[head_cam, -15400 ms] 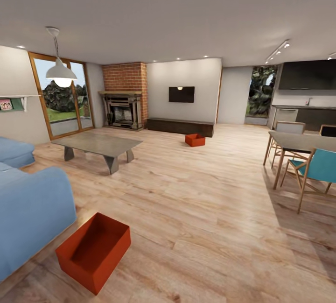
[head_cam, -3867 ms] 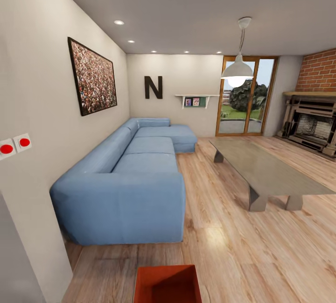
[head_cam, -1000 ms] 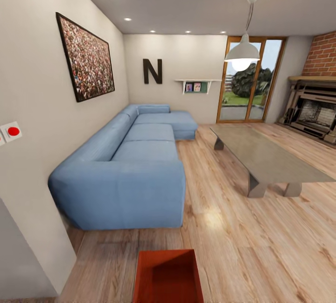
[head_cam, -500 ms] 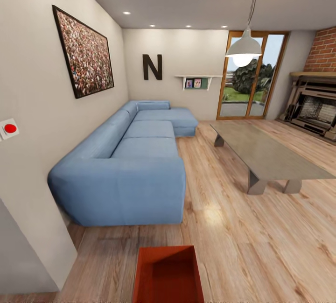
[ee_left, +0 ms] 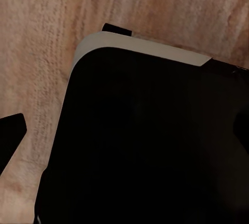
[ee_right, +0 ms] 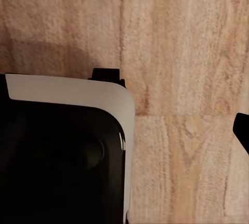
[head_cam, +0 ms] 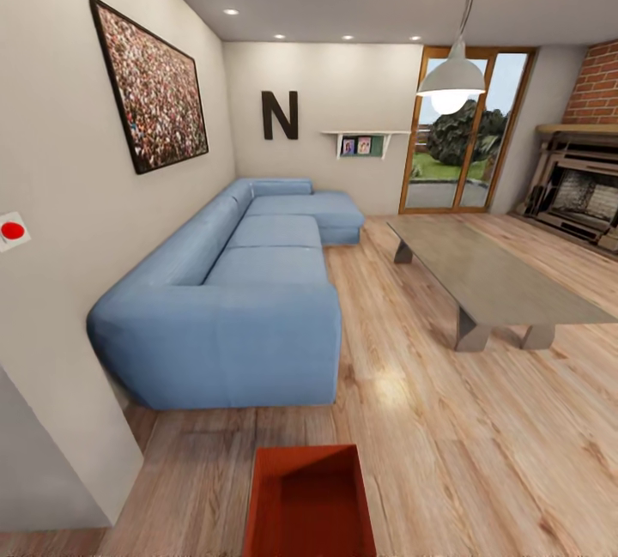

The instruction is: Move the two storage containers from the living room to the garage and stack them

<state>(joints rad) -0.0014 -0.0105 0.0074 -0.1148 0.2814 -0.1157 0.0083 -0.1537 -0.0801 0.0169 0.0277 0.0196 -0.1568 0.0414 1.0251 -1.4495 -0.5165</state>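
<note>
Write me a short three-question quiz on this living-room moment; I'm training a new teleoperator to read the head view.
1. True or false: the storage container rests on top of the blue sofa.
2. The container's open side faces: A) up, B) down, C) toward the wall.
3. Fill in: the grey low table stands on the wood-plank ____.

Key
1. False: it sits on the wood-plank floor, in front of the sofa's near end and apart from it.
2. A.
3. Floor.
</note>
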